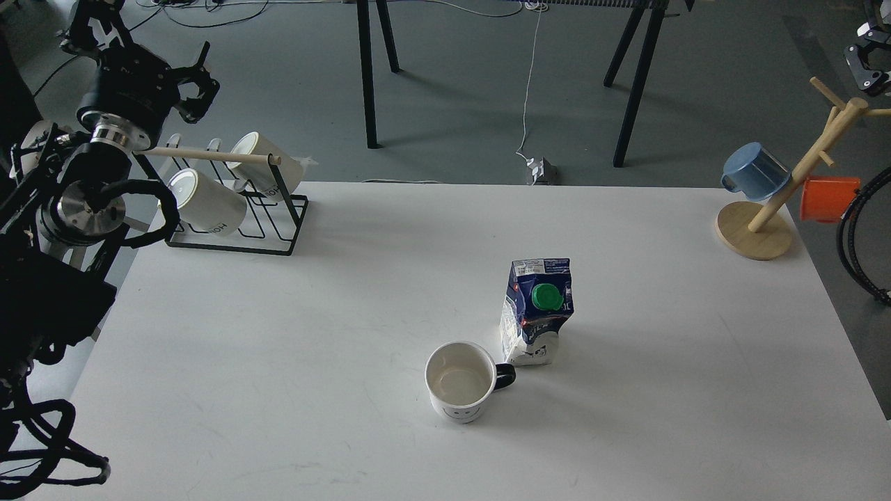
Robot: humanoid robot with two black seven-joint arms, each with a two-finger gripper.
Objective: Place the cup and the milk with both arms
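Standing upright at table centre, the smiley white mug [458, 380] has the blue milk carton [536, 311] at two o'clock; my left pincer [191, 87], unclenched, grasps nothing, the right pincer [866, 66] I cannot tell.

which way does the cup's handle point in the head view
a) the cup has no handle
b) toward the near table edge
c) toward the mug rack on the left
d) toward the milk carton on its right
d: the cup stands upright with its black handle sticking out to the right, ending just beside the base of the milk.
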